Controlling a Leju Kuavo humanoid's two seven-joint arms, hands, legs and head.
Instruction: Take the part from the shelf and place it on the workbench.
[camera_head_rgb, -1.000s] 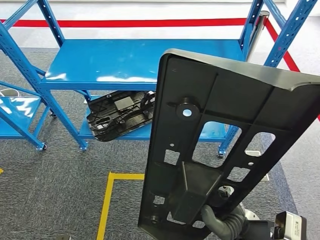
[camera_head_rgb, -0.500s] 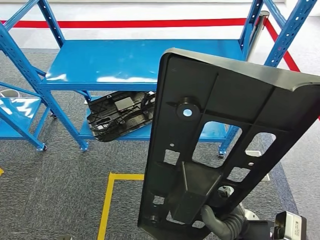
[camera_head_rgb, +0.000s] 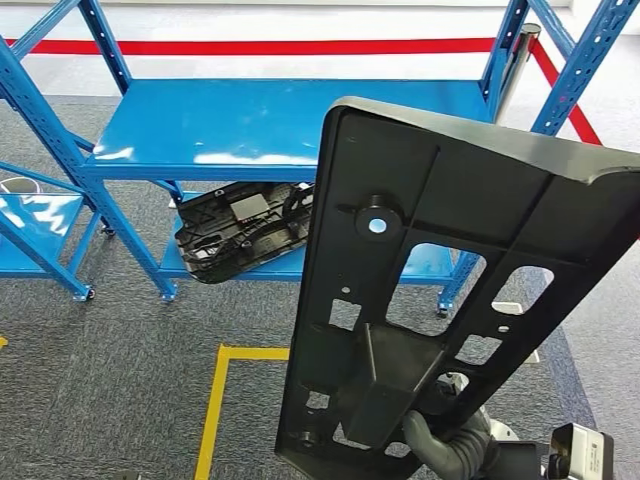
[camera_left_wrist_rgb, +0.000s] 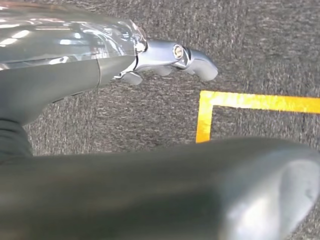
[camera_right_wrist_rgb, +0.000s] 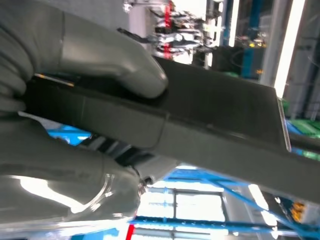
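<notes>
My right hand (camera_head_rgb: 445, 445), lower right of frame, grips the black plastic panel (camera_head_rgb: 453, 290) by its bottom edge, upright, clear of the blue shelf (camera_head_rgb: 287, 125) for carrying; my left hand (camera_left_wrist_rgb: 113, 60) hangs empty, fingers extended.

This is looking like a factory or warehouse training floor. A blue steel rack (camera_head_rgb: 287, 125) with perforated uprights is standing on small castors on grey carpet (camera_head_rgb: 98, 380), its upper shelf bare and glossy. A black moulded plastic panel (camera_head_rgb: 241, 228) is lying on the lower shelf, overhanging its front edge. Yellow floor tape (camera_head_rgb: 215, 395) is marking out a bay on the carpet, and a red line (camera_head_rgb: 256, 46) is running along the pale floor behind the rack. In the right wrist view, long ceiling strip lights (camera_right_wrist_rgb: 288, 47) are glowing above more blue framing, suggesting an industrial hall.
</notes>
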